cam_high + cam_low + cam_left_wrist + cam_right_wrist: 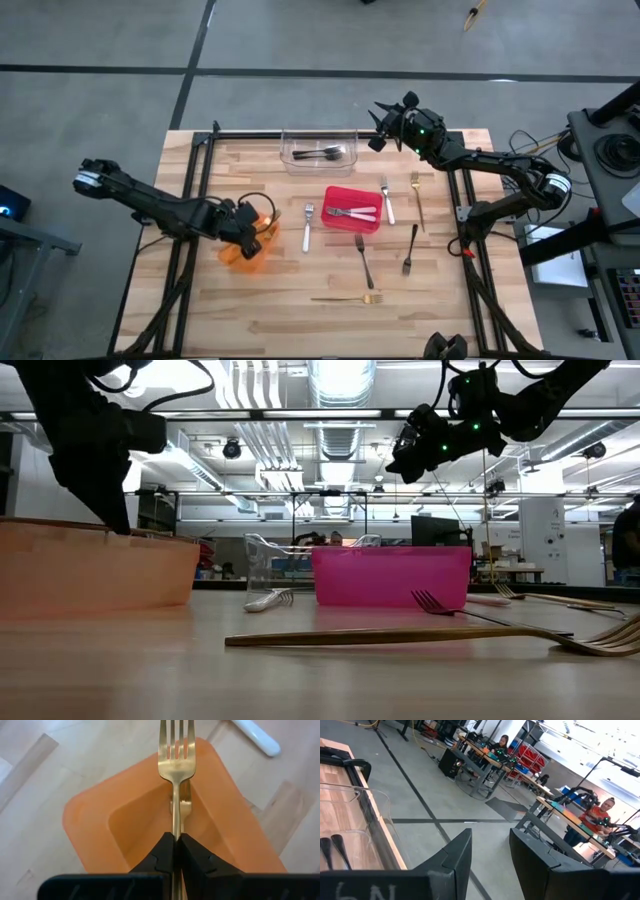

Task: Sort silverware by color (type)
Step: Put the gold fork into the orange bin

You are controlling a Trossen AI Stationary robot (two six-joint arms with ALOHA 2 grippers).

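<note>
- Plainly, the left gripper (176, 851) hangs over the orange bin (125, 820) at the lower left of the bench (250, 310) in the high view; its jaws are pressed together on the handle of a gold fork (176, 757).
- That fork runs straight out from between the jaws, tines pointing away, above the bin's hollow; its tines reach past the bin's far rim in the left wrist view.
- Up at the upper right of the high view, the right gripper (378, 125) sits raised beside the far right corner of the clear bin (318, 150), jaws spread with nothing between them.
- Two dark utensils (322, 154) lie in the clear bin; their handle ends show in the right wrist view.
- Two silver forks (352, 212) lie in the red bin (352, 226) at the centre of the bench.
- Loose on the bench: a silver fork (308, 226) left of the red bin, another silver fork (387, 199) and a gold fork (417, 196) to its right, two dark forks (364, 259) below it, and a gold fork (346, 298) lying crosswise near the bottom edge.
- Two people (595, 817) sit at desks in the room beyond.
</note>
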